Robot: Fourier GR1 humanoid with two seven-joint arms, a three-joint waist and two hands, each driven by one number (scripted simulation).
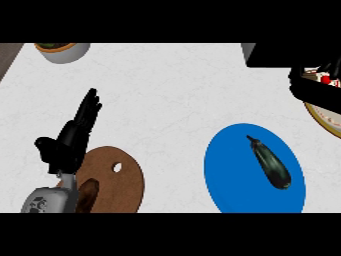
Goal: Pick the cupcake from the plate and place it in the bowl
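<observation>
The right hand's fingers (340,65) were curled round the cupcake (325,77) (white frosting, red spot on top), which sat at the far right above the cream plate (335,119). Whether it had cleared the plate could not be told. The right hand (322,90) was by far the nearer hand. A potted plant stood at the far left corner, and no bowl was in clear view. The left hand (73,132) rested open, fingers straight, beside a wooden cutting board (114,180). An eggplant (270,162) lay on a blue plate (228,170).
</observation>
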